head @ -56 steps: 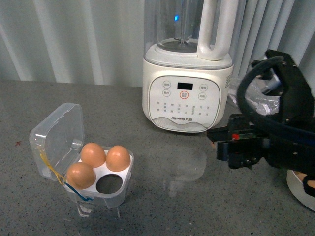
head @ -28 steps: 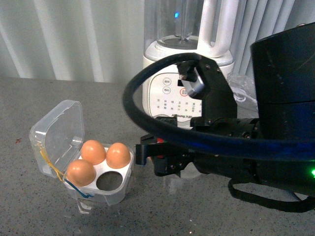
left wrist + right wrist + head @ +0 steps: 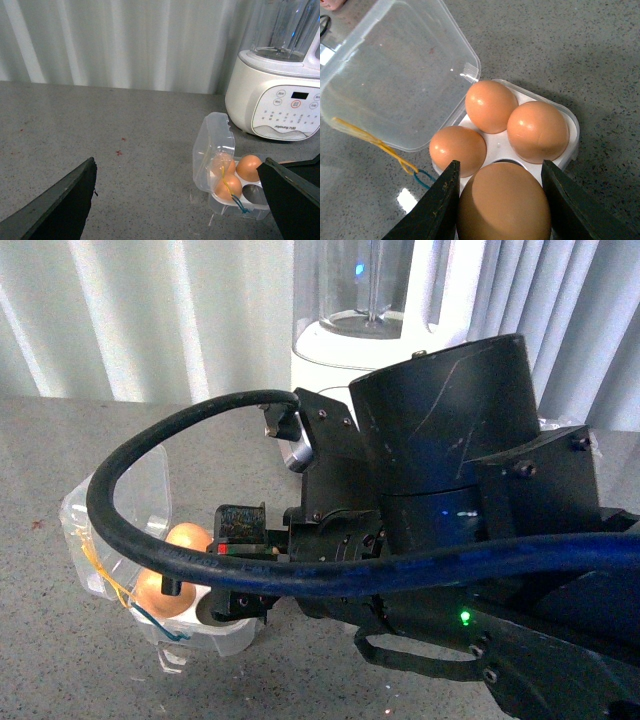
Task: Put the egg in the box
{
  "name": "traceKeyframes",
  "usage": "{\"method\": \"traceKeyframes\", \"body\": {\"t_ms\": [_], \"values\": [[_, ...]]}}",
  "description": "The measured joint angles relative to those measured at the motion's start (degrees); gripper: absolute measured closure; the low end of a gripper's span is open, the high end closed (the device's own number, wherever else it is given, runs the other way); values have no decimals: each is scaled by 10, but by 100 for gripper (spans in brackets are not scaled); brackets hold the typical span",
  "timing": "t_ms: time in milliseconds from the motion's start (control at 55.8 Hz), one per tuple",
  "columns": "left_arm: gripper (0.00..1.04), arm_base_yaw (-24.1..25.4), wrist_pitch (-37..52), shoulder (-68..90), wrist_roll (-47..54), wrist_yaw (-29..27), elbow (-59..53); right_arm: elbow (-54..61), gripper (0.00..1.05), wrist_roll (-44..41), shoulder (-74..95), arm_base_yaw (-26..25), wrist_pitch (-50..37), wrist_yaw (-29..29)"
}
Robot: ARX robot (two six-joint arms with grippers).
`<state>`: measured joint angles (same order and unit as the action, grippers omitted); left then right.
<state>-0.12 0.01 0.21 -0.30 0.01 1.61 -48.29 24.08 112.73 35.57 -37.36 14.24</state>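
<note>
The right tool (image 3: 501, 202) is clamped on the egg (image 3: 504, 210), which hangs just over the one empty hole (image 3: 505, 161) of the box (image 3: 496, 144), so the move looks like a straight drop. The left tool (image 3: 177, 172) gapes empty, farther from the box.

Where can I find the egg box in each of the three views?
Front view: box at lower left, partly behind the right gripper.
Left wrist view: near the blender's base, lid open.
Right wrist view: just beyond the gripped egg.
Shared landmark: the yellow band at the lid.
</note>
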Motion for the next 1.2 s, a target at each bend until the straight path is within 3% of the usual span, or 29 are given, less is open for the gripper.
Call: {"method": "traceKeyframes", "body": {"t_ms": [735, 1075, 1200], "values": [[7, 0, 0, 0, 0, 0, 0, -71, 63, 33, 58, 19, 12, -8], [7, 0, 0, 0, 0, 0, 0, -22, 8, 37, 22, 10, -12, -5], [7, 0, 0, 0, 0, 0, 0, 19, 8, 46, -21, -2, -40, -6]]}}
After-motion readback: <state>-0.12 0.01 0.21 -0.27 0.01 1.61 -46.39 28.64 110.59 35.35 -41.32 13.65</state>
